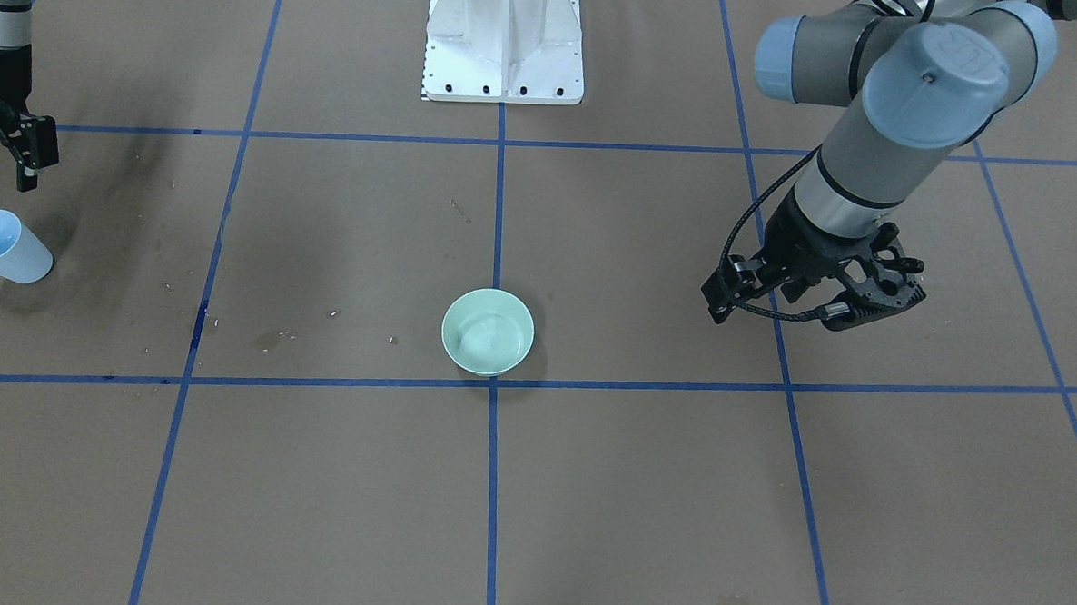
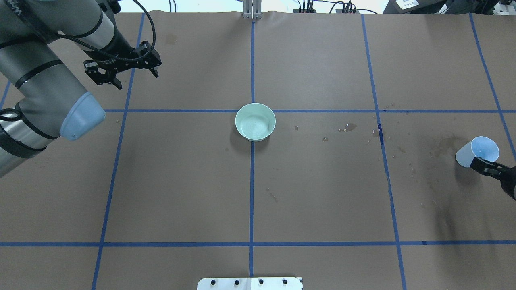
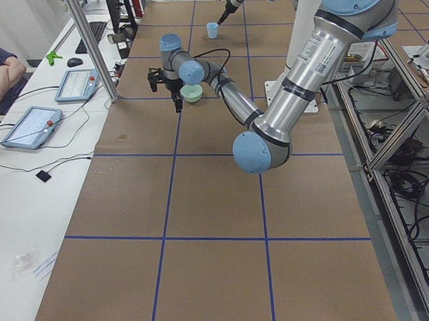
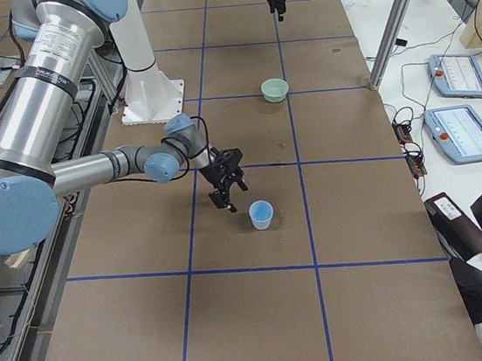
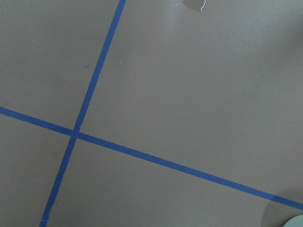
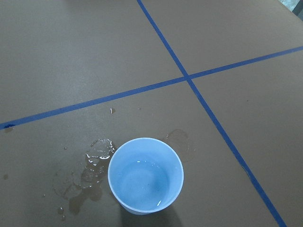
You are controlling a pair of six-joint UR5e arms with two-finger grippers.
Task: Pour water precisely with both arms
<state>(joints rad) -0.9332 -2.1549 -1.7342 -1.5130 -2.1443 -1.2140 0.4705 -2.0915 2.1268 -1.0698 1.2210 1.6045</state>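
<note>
Cup (image 6: 145,175) holding the water (image 6: 142,183) stands upright near the right edge of the table (image 2: 322,193), with a puddle (image 6: 92,165) beside it. Right gripper (image 4: 229,192) is just beside the cup, fingers spread, nothing held. Left gripper (image 2: 137,80) is to the left of the bowl, spread, empty. Bowl (image 2: 255,121) is mid-table. Risks: a possibly wet cup slips in the pinch, the long carry sloshes, a fast tilt overshoots the bowl.

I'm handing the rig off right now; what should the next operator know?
Left gripper open, empty, hovering away from the bowl.
Right gripper open, empty, beside the cup, not gripping it.
Cup upright with water inside, spilled drops beside it; bowl at the centre of the table, contents unclear.
Done: nothing confirmable. To do: grasp cup, pour into bowl.
</note>
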